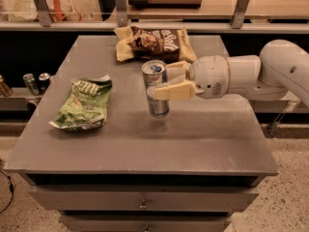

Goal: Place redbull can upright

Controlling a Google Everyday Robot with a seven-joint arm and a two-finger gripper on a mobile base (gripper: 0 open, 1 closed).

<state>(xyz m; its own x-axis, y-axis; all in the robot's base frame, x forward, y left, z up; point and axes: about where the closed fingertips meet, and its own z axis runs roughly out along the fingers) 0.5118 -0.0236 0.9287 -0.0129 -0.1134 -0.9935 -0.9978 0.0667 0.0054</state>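
The redbull can [155,88] stands upright over the middle of the grey table [203,139], silver pull-tab top up. Its base is at or just above the tabletop; I cannot tell if it touches. My gripper [166,79] reaches in from the right and is shut on the can. One cream finger [173,91] crosses the front of the can and the other [177,66] lies behind it. The white arm [251,74] stretches away to the right edge.
A green snack bag [83,104] lies flat on the left of the table. A brown and yellow snack bag [155,43] lies at the back, just behind the can. Two small dark cans [37,82] stand on a lower shelf to the left. A railed counter runs behind.
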